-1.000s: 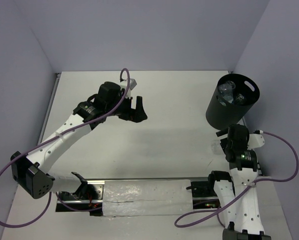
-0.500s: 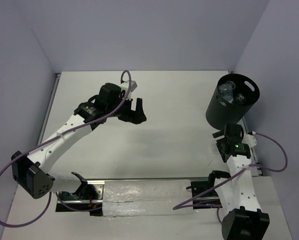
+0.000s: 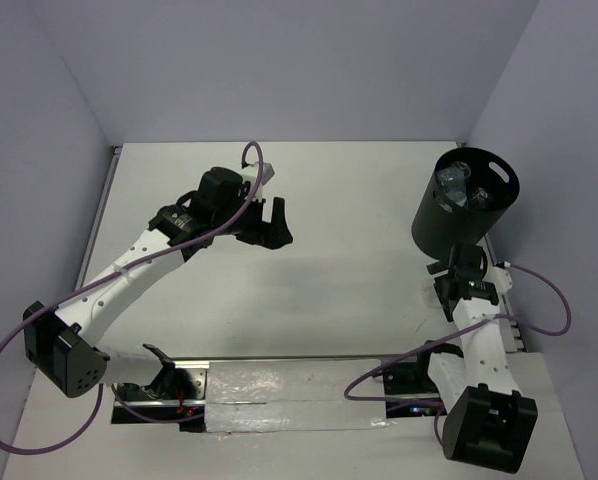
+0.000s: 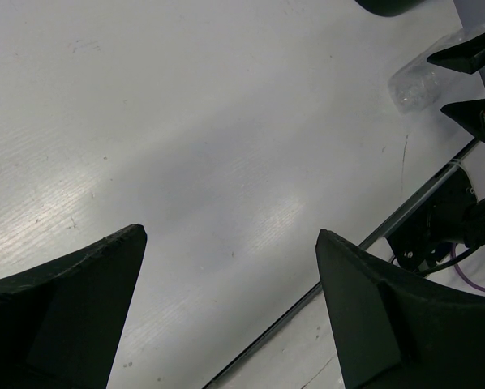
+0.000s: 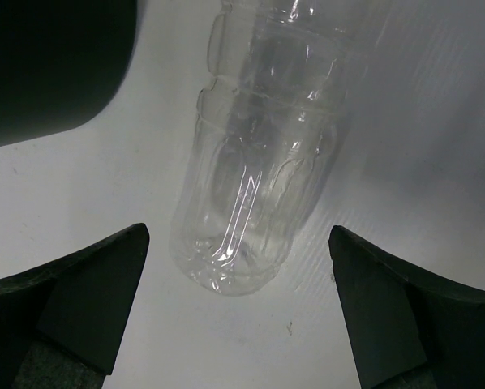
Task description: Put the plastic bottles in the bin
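The left gripper [image 3: 266,222] hangs over the white table [image 3: 349,200] near the middle, fingers spread wide and empty, parked away from the work. It is almost unmoved from a second ago. To the right, one clear crinkled plastic bottle [image 5: 255,162] lies on its side just near of the black cylindrical bin [image 3: 441,228]. The right gripper [image 5: 238,235] straddles the bottle's base, fingers wide, positioned to close. Its elbow has folded nearer over that second. Other clear bottles [image 3: 459,187] lie inside the bin.

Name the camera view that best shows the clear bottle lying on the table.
Right wrist: the bottle fills the frame, ridges clear, between the sides of the open right gripper. Left wrist shows it small and far, top right. Top external shows barely a sliver beside that gripper.
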Robot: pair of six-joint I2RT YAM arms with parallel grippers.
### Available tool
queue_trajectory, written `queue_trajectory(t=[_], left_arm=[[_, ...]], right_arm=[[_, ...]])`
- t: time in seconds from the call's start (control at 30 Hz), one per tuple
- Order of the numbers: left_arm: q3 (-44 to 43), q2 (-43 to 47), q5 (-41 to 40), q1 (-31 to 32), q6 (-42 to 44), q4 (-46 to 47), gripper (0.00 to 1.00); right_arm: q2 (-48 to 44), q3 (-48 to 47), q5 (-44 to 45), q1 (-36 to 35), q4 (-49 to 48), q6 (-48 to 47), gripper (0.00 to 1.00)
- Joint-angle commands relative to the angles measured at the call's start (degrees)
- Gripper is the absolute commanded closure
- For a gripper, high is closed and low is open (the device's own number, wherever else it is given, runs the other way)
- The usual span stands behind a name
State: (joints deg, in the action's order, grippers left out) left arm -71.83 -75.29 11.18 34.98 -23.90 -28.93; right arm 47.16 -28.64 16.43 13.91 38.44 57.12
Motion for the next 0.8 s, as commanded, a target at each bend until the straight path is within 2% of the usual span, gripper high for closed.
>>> queue_trajectory(t=[0.0,0.13,0.23,0.33,0.43,0.57,0.63,0.77], left_arm=[[-0.1,0.8,0.0,-0.4,1.4,1.0,0.01],[-0.2,0.7,0.1,-0.4,1.6,0.7,0.01],[-0.3,0.7,0.0,-0.4,1.6,0.6,0.01],[-0.3,0.6,0.1,-0.4,1.5,0.8,0.01],[-0.2,0.5,0.2,-0.4,1.4,1.0,0.01],[-0.5,0.5,0.1,-0.4,1.5,0.9,0.01],[-0.7,0.7,-0.5,-0.4,1.8,0.6,0.01],[-1.9,0.3,-2.2,-0.4,1.9,0.5,0.01]], right_arm=[[2.2,1.2,0.4,0.8,-4.2,-0.2,0.01],[4.3,2.0,0.2,0.9,-5.5,0.0,0.01],[4.2,2.9,0.1,0.9,-5.9,-0.2,0.07],[2.7,3.4,-0.3,0.9,-5.8,-0.7,0.21],[1.2,3.6,-1.0,0.9,-5.6,-1.2,0.3],[-1.0,2.5,-2.3,0.9,-3.7,-1.9,0.49],[-2.0,1.9,-4.5,0.9,-2.1,-2.2,0.54],[-4.6,-1.2,-11.7,0.9,2.9,-0.2,0.56]])
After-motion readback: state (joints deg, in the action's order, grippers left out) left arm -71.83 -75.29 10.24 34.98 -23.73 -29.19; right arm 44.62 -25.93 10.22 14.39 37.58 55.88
